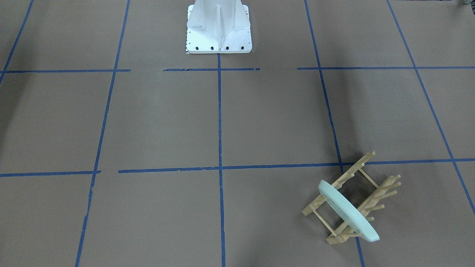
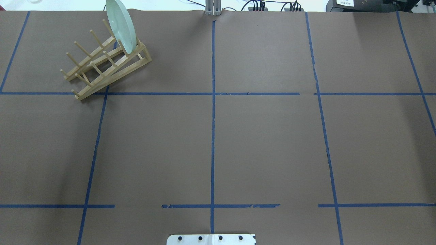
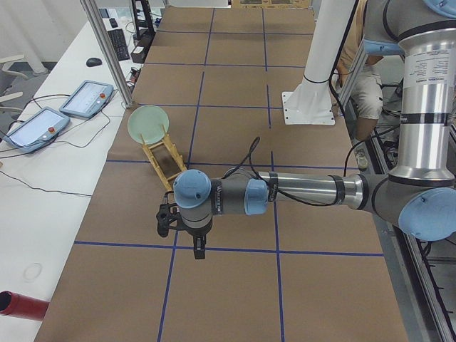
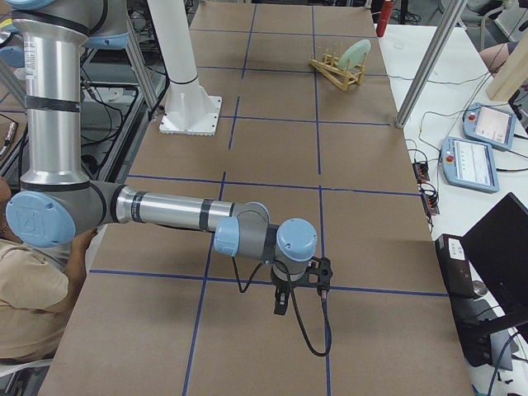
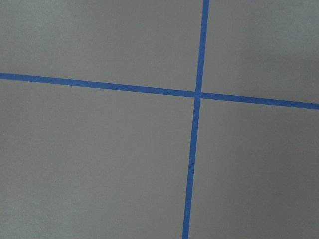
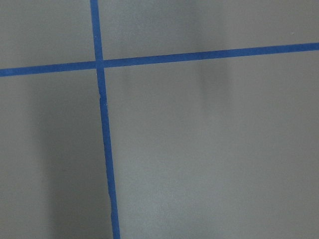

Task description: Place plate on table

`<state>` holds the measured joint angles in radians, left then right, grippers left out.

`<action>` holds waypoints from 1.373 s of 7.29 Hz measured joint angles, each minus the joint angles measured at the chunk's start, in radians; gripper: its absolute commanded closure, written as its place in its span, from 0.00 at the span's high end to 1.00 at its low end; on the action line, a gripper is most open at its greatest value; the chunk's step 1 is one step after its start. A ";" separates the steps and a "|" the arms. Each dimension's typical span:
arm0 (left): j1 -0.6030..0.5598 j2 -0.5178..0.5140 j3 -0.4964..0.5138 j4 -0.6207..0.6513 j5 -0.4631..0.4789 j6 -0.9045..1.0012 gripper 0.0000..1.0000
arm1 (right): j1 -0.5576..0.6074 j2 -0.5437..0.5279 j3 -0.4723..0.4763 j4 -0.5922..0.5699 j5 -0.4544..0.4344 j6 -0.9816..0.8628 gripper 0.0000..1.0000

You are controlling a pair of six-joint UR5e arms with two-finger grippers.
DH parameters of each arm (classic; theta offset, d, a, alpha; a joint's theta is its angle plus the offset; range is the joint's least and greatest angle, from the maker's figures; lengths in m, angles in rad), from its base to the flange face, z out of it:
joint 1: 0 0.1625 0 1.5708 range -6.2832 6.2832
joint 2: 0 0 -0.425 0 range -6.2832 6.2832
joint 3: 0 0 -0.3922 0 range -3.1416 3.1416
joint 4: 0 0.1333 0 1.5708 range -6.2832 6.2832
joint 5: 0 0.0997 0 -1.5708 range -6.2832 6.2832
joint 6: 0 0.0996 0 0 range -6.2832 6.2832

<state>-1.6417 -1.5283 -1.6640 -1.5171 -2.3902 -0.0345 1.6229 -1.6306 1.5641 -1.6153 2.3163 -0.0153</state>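
Observation:
The pale mint-green plate (image 1: 347, 211) stands on edge in a slot at one end of the wooden peg rack (image 1: 349, 176). In the overhead view the plate (image 2: 121, 25) and rack (image 2: 145, 56) are at the far left of the brown taped table (image 2: 272, 143). My left gripper (image 3: 198, 249) hangs over the table, well short of the plate (image 3: 147, 122). My right gripper (image 4: 280, 304) hangs over the table's other end, far from the plate (image 4: 356, 54). I cannot tell whether either gripper is open or shut. Both wrist views show only table and blue tape.
The white robot base (image 1: 219, 29) stands at the table's middle on the robot's side. Teach pendants (image 3: 85, 96) and cables lie on a white side bench beyond the rack. A metal post (image 3: 107, 50) stands near the rack. A person (image 4: 33, 313) sits by the right arm.

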 measured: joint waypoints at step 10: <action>0.074 -0.062 0.041 -0.257 -0.144 -0.287 1.00 | 0.000 0.000 -0.001 0.000 0.000 0.000 1.00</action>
<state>-1.5678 -1.5905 -1.6226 -1.7746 -2.5339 -0.3213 1.6229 -1.6306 1.5631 -1.6153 2.3163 -0.0154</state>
